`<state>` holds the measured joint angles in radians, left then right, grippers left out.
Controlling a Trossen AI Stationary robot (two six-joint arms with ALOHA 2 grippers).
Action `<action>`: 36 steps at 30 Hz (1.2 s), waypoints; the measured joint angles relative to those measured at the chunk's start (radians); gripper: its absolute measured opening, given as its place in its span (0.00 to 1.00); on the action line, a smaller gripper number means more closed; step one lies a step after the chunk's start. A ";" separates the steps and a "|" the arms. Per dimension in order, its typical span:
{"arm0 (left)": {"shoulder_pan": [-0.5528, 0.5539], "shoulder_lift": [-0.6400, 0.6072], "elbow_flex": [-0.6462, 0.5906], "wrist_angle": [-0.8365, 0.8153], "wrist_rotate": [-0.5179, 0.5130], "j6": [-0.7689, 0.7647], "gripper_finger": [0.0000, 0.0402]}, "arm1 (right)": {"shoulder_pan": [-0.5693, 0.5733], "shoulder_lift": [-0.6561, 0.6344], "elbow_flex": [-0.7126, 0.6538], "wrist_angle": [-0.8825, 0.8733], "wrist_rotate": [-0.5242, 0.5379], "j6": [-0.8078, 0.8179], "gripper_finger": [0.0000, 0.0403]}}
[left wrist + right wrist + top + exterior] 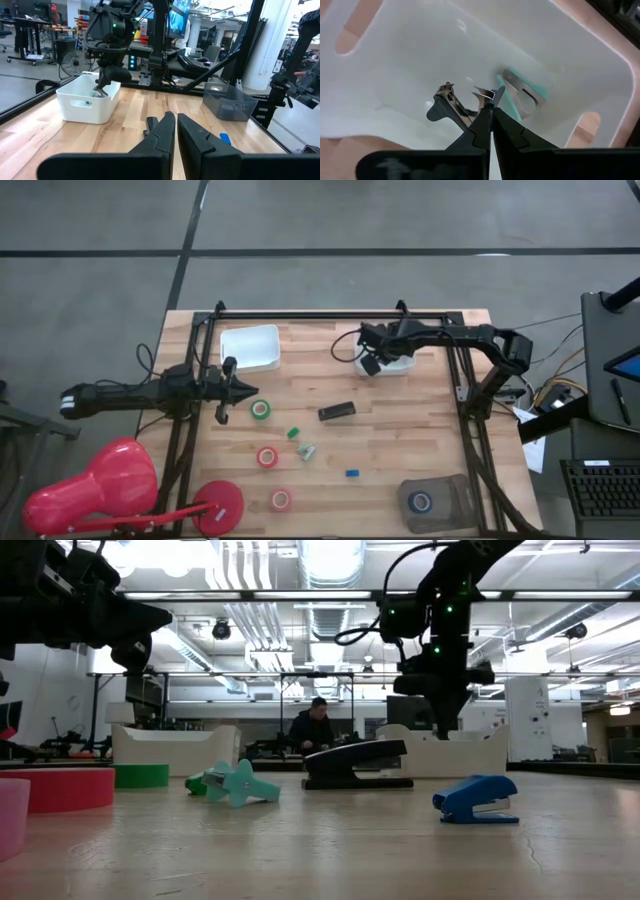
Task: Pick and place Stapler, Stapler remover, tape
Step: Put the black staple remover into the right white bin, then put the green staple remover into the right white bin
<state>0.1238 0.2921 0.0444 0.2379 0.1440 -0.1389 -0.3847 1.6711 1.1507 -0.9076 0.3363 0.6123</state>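
The black stapler (pixel 336 411) lies flat mid-table, also seen in the low view as the stapler (pixel 355 762). Green tape (pixel 260 409), red tape (pixel 267 457) and pink tape (pixel 281 500) lie flat on the wood; blue tape (pixel 420 502) lies in a grey bin. A green stapler remover (pixel 293 433) and another (pixel 306 451) rest on the table. My right gripper (pixel 490 109) is above a white bin (pixel 395 364), shut on a dark grey stapler remover (pixel 451 106). A teal remover (pixel 520 95) lies in that bin. My left gripper (pixel 240 388) hovers shut beside the green tape. My right gripper pinches the dark grey stapler remover between its two fingertips, at the metal claw end (pixel 485 94). The fingers come from above, slanting down into the white bin. The remover sticks out sideways from the tips, clear of the bin floor as far as I can see.
A second white bin (pixel 250 347) stands at the far left of the table, and a grey bin (pixel 437 502) at the near right. A small blue piece (pixel 352 473) lies near the middle. A red round-based stand (pixel 218 505) sits at the near left corner. A person (pixel 312 730) is behind the table.
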 joint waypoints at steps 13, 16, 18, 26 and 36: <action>0.000 0.000 0.000 0.000 0.000 0.000 0.06 | 0.000 0.000 -0.045 0.033 0.001 -0.010 0.02; 0.000 0.000 0.000 0.000 0.000 0.000 0.06 | 0.000 0.000 -0.046 0.034 0.002 -0.010 0.02; 0.000 0.000 0.000 0.000 0.000 0.000 0.06 | 0.000 0.000 -0.043 0.033 0.002 -0.011 0.02; 0.000 0.000 0.000 0.000 0.000 0.000 0.06 | 0.000 0.001 -0.016 0.036 0.003 -0.016 0.10; 0.000 0.000 0.000 0.000 0.000 0.000 0.06 | 0.025 0.001 0.025 0.036 0.003 -0.045 0.25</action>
<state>0.1235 0.2920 0.0443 0.2379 0.1440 -0.1388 -0.3599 1.6718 1.1757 -0.8713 0.3397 0.5670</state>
